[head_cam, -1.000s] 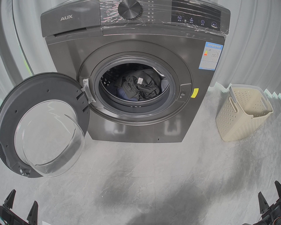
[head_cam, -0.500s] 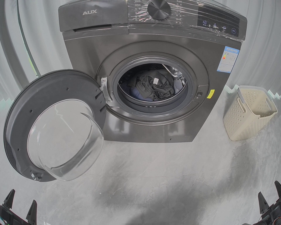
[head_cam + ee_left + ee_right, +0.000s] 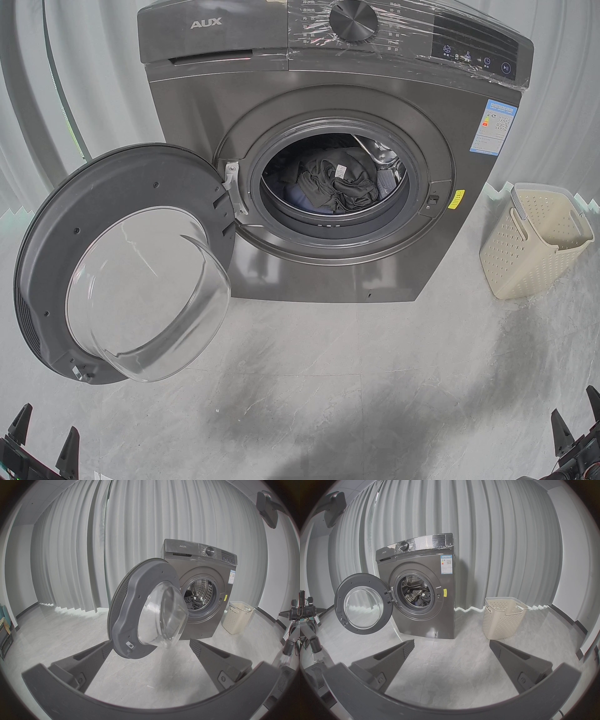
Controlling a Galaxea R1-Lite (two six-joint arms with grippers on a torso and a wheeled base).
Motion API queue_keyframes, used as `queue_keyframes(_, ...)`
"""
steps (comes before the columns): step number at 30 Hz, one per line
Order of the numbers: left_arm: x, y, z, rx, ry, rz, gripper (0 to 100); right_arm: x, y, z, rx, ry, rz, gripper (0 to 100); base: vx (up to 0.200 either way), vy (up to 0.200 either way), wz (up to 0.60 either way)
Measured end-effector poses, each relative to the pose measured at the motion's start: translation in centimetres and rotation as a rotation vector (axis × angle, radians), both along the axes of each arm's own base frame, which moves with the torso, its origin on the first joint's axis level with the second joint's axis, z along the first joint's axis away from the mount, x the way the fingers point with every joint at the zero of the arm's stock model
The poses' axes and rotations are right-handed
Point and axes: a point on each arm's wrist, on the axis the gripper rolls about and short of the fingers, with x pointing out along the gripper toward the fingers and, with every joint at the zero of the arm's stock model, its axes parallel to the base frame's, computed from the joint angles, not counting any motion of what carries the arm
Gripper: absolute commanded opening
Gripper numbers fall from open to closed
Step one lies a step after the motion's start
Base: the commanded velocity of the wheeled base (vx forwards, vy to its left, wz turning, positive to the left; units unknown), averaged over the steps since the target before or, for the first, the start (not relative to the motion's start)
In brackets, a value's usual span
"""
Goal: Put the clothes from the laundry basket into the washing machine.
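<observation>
Jaws of the left gripper and right gripper are being held wide apart, empty, above the pale grey floor. Dark crumpled clothes are being kept inside the open grey front-loading washing machine, with a cream perforated plastic laundry basket standing beside it.

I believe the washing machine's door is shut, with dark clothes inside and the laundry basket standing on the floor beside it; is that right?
Not quite: the door is wide open, as the head view shows. Dark clothes are inside the washing machine, and the laundry basket stands on the floor beside it.
</observation>
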Motion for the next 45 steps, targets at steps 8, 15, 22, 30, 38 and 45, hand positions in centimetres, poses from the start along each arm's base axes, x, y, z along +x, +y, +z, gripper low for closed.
queue_keyframes(8, 0.01, -0.01, 0.00, 0.000, 0.001, -0.001, 100, 0.00, 0.00, 0.00, 0.000, 0.000, 0.001, 100, 0.000, 0.200, 0.00)
queue_keyframes(15, 0.01, -0.01, 0.00, 0.001, 0.001, -0.005, 100, 0.01, 0.00, 0.01, 0.000, 0.000, 0.000, 100, 0.000, 0.057, 0.00)
queue_keyframes(22, 0.01, -0.01, 0.01, 0.000, 0.001, -0.004, 100, 0.01, 0.00, 0.00, 0.000, 0.001, 0.001, 100, -0.143, 0.000, 0.00)
queue_keyframes(30, 0.01, -0.01, 0.01, 0.002, 0.001, -0.005, 100, 0.01, 0.00, 0.01, 0.000, 0.001, 0.000, 100, 0.000, 0.000, 0.00)
queue_keyframes(38, 0.02, -0.02, 0.00, 0.001, 0.002, -0.008, 100, 0.01, 0.00, 0.00, 0.000, 0.001, 0.000, 100, 0.000, 0.175, 0.00)
queue_keyframes(45, 0.02, -0.02, 0.01, 0.000, 0.001, -0.007, 100, 0.01, 0.00, 0.00, 0.000, 0.002, 0.000, 100, 0.000, 0.200, 0.00)
